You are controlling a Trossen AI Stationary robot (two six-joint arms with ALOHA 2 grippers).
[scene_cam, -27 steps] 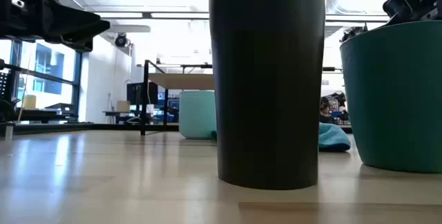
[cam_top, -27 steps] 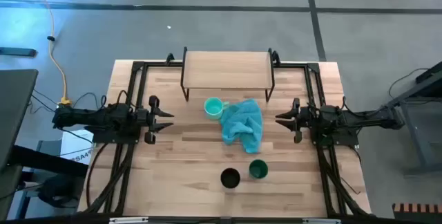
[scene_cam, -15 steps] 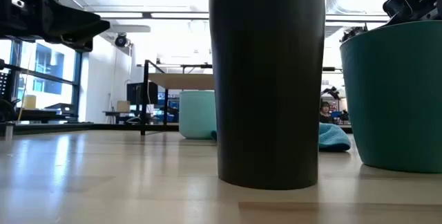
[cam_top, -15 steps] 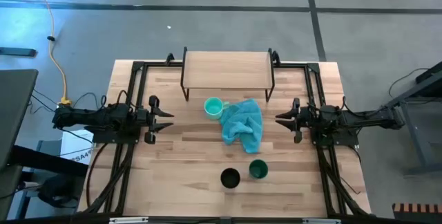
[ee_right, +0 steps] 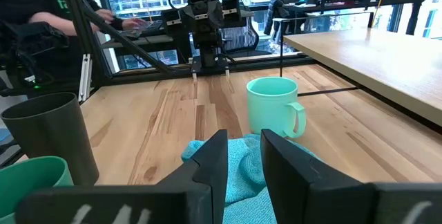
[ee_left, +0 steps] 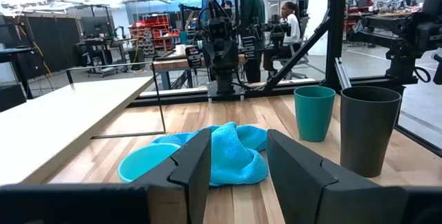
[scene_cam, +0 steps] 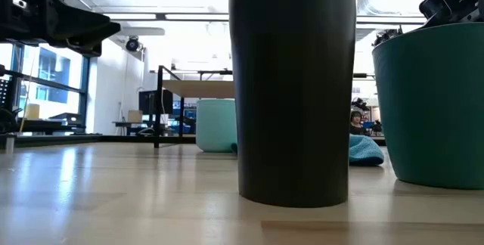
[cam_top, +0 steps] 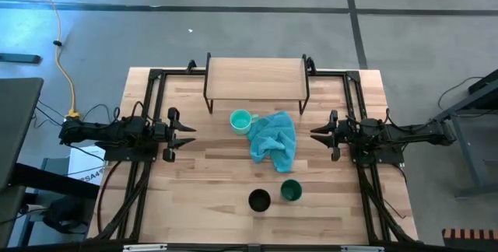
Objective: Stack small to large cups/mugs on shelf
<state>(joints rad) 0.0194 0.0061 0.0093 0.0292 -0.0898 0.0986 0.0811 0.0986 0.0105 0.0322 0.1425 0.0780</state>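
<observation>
The light turquoise mug (cam_top: 242,120) stands upright on the table in front of the shelf (cam_top: 256,78), touching the teal cloth (cam_top: 274,140). The black cup (cam_top: 259,201) and the dark green cup (cam_top: 291,190) stand upright side by side near the table's near edge. My left gripper (cam_top: 189,133) is open and empty at the table's left. My right gripper (cam_top: 316,134) is open and empty at the table's right. In the left wrist view the mug (ee_left: 148,163) shows partly in front of the cloth (ee_left: 224,151). The right wrist view shows the mug (ee_right: 274,106) with its handle.
The teal cloth lies crumpled at the table's middle between the two grippers. Black metal frames (cam_top: 148,96) run along the table's left and right sides. People show in the room beyond the table (ee_left: 252,6).
</observation>
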